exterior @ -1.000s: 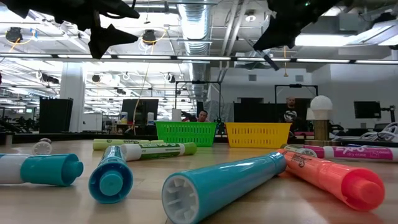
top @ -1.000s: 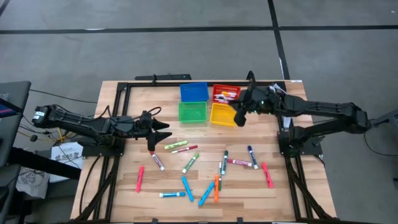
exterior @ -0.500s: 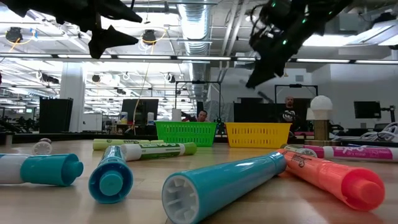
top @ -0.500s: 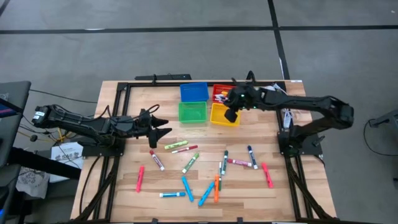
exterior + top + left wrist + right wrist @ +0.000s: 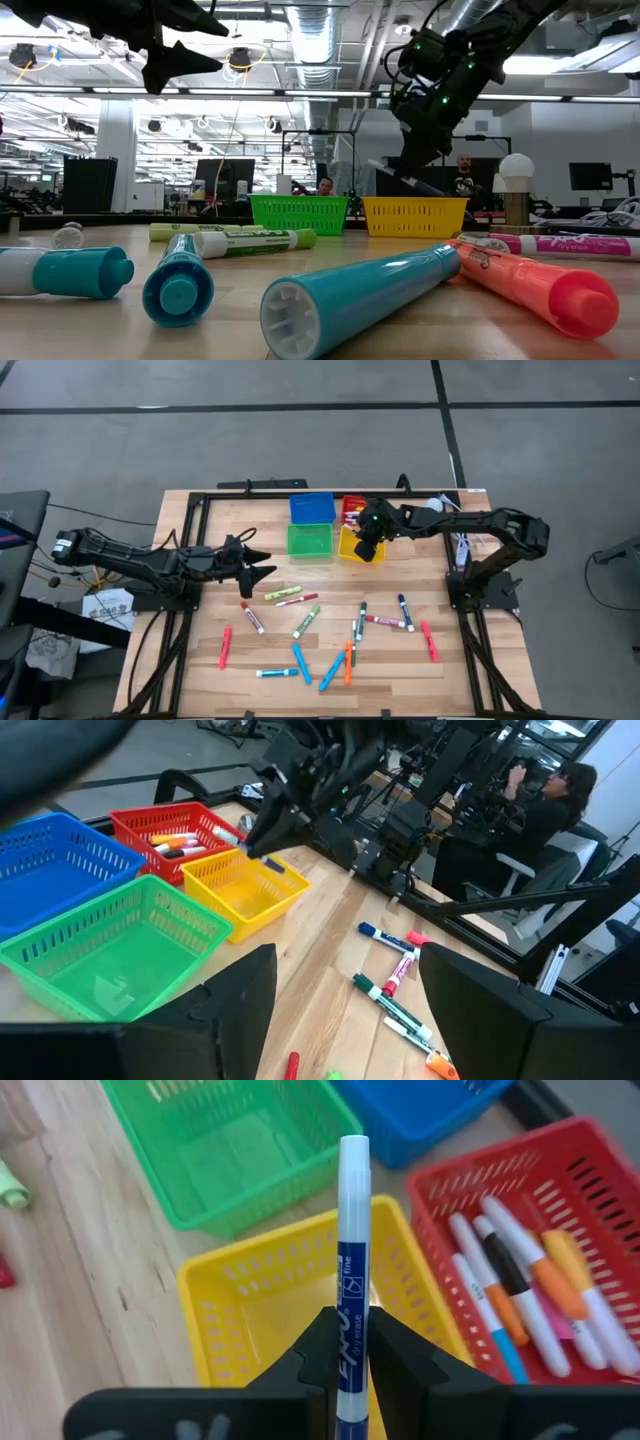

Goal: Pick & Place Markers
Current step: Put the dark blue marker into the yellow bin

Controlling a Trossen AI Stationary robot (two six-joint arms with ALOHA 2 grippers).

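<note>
My right gripper (image 5: 368, 549) is shut on a white marker with a blue label (image 5: 352, 1230) and hangs over the yellow bin (image 5: 350, 544). The same gripper shows just above the yellow bin (image 5: 415, 215) in the low view. Several markers (image 5: 322, 630) lie flat and scattered on the wooden table's near half. More markers lie in the red bin (image 5: 545, 1295). My left gripper (image 5: 258, 565) stands open above the table's left part, with nothing between its fingers (image 5: 245, 995). My right gripper pinches the marker's barrel (image 5: 349, 1348) between its two fingers. The marker runs across the fingers and sticks out on both sides of them. The fingers slant downward from the table's right side. The marker is lifted clear, its free end (image 5: 354, 1148) over the yellow bin.
Four small bins stand together at the table's far middle: blue (image 5: 312, 508), red (image 5: 357, 508), green (image 5: 309, 541) and yellow. A black frame (image 5: 200, 500) runs round the table. People sit in the room beyond the table (image 5: 560, 800).
My right gripper has gone down with the marker toward the yellow bin, and has tipped more steeply downward.
</note>
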